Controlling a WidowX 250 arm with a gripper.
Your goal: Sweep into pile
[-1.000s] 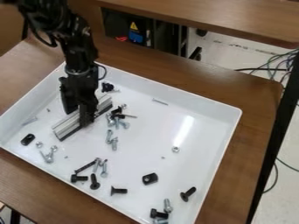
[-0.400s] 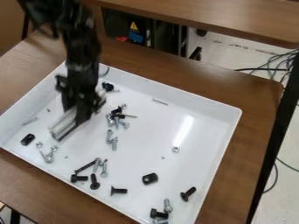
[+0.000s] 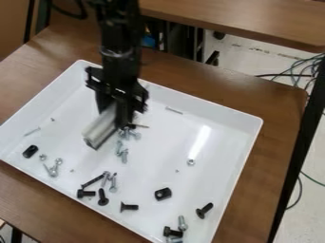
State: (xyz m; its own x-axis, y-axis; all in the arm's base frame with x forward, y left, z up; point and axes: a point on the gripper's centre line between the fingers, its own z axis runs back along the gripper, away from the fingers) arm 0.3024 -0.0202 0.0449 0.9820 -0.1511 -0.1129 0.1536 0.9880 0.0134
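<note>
At the left of the frame, inside the white tray (image 3: 25,105), lie a thin metal strip (image 3: 32,131), a black slotted piece (image 3: 30,151) and, below it, a couple of silver bolts (image 3: 53,171). All of these sit to the left of the end effector.

Next comes the pale bar (image 3: 100,130), the sweeping tool, left of centre. Its long axis slants from upper right down to lower left, and its free end sticks out below the gripper (image 3: 115,114), which is clamped on its upper part. Whether the bar's lower edge touches the tray floor, I cannot tell.

Below the bar, well apart from it, is a loose group with a long dark screw (image 3: 94,181) and a black bolt (image 3: 102,197).

The relation that matters lies just right of the bar: the mixed cluster of bolts (image 3: 130,134) is close beside the gripper, at its lower right, with two silver bolts (image 3: 124,155) under it. The single arm has these nearest, so a broadside push toward the lower right would likely gather them first. The black bracket (image 3: 163,193) lies farther along that way; the lone nut (image 3: 191,162) is more to the right.
</note>
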